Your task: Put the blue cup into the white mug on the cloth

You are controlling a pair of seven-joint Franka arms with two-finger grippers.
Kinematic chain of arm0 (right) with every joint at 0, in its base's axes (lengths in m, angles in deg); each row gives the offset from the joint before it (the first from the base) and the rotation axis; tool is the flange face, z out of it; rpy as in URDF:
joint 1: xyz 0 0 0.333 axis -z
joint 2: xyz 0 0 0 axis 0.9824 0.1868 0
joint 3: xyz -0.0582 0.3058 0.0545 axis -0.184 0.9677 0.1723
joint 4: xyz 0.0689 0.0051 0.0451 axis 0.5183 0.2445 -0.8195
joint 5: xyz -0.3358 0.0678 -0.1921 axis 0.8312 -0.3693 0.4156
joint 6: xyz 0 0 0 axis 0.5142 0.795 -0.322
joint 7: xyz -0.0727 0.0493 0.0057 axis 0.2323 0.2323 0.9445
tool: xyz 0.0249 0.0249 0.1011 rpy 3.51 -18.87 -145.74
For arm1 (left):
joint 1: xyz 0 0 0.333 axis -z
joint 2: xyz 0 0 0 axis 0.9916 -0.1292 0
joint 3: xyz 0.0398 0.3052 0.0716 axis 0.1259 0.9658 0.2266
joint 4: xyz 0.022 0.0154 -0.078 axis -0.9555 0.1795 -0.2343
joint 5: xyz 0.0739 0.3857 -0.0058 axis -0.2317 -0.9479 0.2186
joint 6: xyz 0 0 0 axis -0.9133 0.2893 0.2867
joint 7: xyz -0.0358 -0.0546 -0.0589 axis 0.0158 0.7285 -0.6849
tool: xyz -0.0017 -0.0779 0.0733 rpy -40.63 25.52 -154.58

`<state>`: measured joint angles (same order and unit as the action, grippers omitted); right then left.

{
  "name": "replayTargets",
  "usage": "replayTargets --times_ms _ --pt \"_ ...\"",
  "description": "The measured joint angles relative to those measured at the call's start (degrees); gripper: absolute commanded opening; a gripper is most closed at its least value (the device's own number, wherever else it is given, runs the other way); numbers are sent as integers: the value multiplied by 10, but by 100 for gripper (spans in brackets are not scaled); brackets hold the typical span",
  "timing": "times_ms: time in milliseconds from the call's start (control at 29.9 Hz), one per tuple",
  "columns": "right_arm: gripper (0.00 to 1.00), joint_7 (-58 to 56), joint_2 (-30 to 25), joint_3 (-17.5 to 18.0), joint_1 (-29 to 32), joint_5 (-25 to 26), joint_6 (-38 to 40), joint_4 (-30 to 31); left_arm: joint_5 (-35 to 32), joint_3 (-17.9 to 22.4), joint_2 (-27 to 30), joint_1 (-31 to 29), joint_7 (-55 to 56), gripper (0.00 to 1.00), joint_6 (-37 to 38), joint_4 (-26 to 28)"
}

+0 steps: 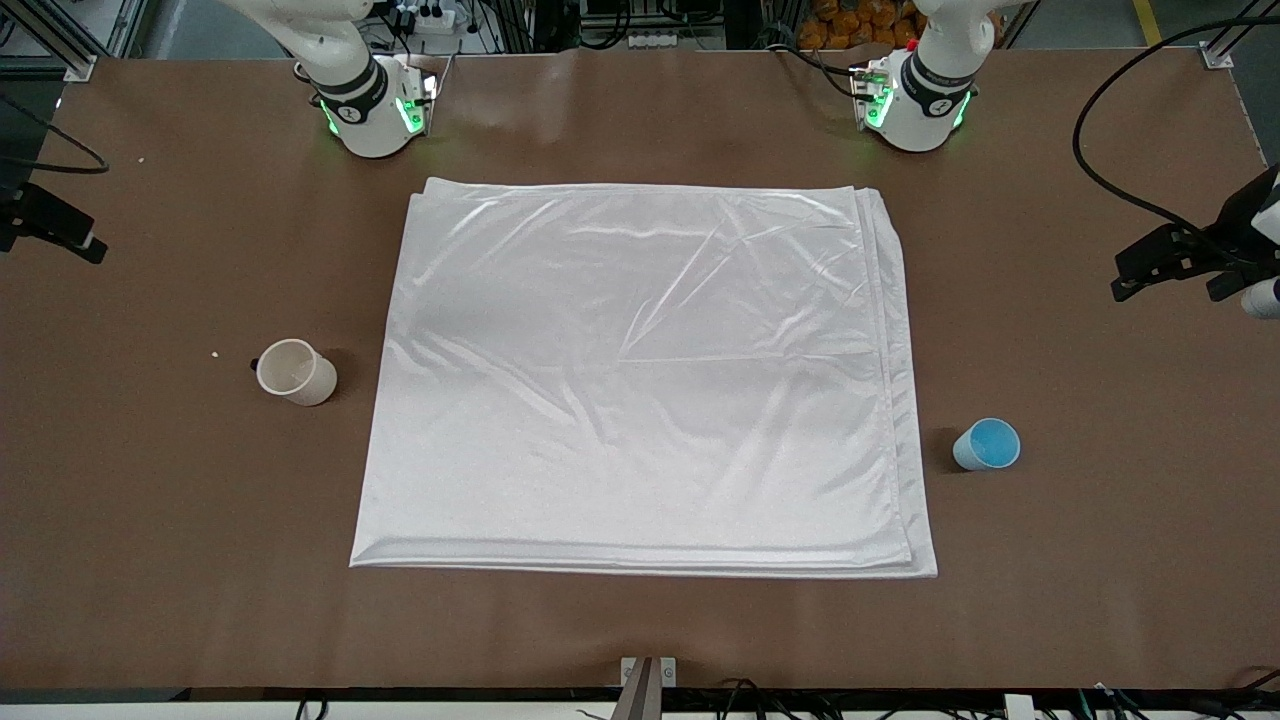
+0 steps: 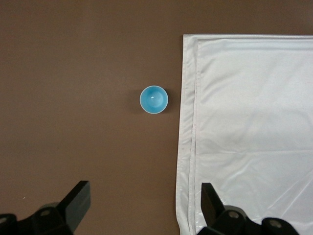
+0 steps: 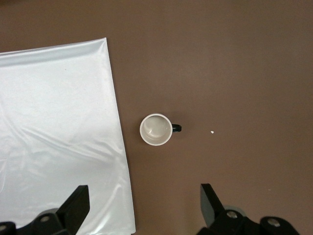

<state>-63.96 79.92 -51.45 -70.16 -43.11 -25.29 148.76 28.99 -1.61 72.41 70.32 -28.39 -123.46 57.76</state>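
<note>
The blue cup (image 1: 987, 445) (image 2: 154, 99) stands upright on the bare brown table, just off the cloth's edge at the left arm's end. At the right arm's end the white mug (image 1: 296, 372) (image 3: 156, 129) also stands on bare table beside the cloth, its black handle turned away from the cloth. The folded white cloth (image 1: 640, 380) (image 2: 249, 122) (image 3: 54, 122) lies flat between them with nothing on it. High over the table, my left gripper (image 2: 144, 193) is open above the cloth's edge near the cup. My right gripper (image 3: 144, 193) is open above the cloth's edge near the mug.
Black mounts stick in over the table's two ends (image 1: 1190, 262) (image 1: 50, 225), and a black cable (image 1: 1105, 185) loops at the left arm's end. A pale crumb (image 1: 214, 353) (image 3: 212, 131) lies by the mug. A metal bracket (image 1: 647, 672) sits at the front edge.
</note>
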Motion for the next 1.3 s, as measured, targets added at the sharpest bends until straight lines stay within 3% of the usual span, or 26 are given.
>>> replayTargets --times_ms 902,1302 --pt "100 4 0 1 0 0 0 2 0 0 0 0 0 100 0 0" --pt "100 4 3 3 -5 0 -43 54 0 -1 0 0 0 100 0 -1"
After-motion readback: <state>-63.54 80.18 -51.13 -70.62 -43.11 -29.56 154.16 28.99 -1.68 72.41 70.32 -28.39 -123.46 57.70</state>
